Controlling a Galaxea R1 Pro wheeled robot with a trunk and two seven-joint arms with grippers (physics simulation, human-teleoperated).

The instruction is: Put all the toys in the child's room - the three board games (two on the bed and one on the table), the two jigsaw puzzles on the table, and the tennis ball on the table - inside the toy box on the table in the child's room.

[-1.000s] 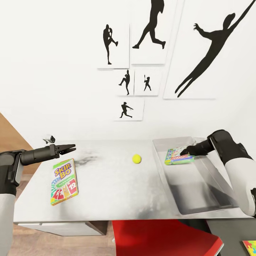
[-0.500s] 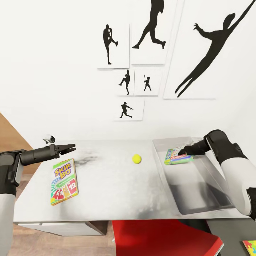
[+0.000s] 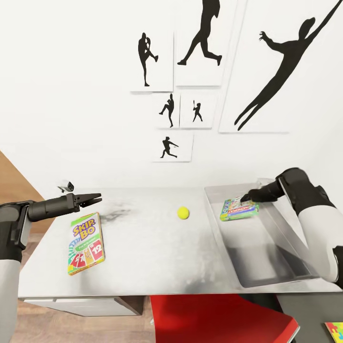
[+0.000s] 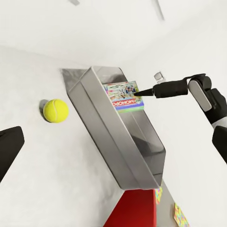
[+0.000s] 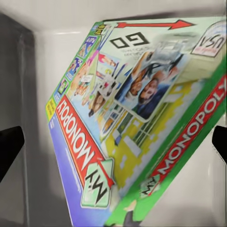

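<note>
Right gripper (image 3: 245,196) hovers with jaws spread just above the green-edged My Monopoly board game box (image 3: 238,209), which lies released at the far end of the grey rectangular toy box (image 3: 267,281). Left gripper (image 3: 96,196) hangs unclenched and empty above the pale grey table (image 3: 152,257), the green-white-red SKIP-BO card box (image 3: 85,243) beneath it and the yellow-green tennis ball (image 3: 183,213) midway across.

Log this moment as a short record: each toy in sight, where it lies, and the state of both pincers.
Monopoly box: inside the toy box, at its far end
Skip-Bo box: flat on the table, left part
tennis ball: on the table, between Skip-Bo box and toy box
right pincer: open, just above the Monopoly box
left pincer: hovering beyond the Skip-Bo box, empty
</note>
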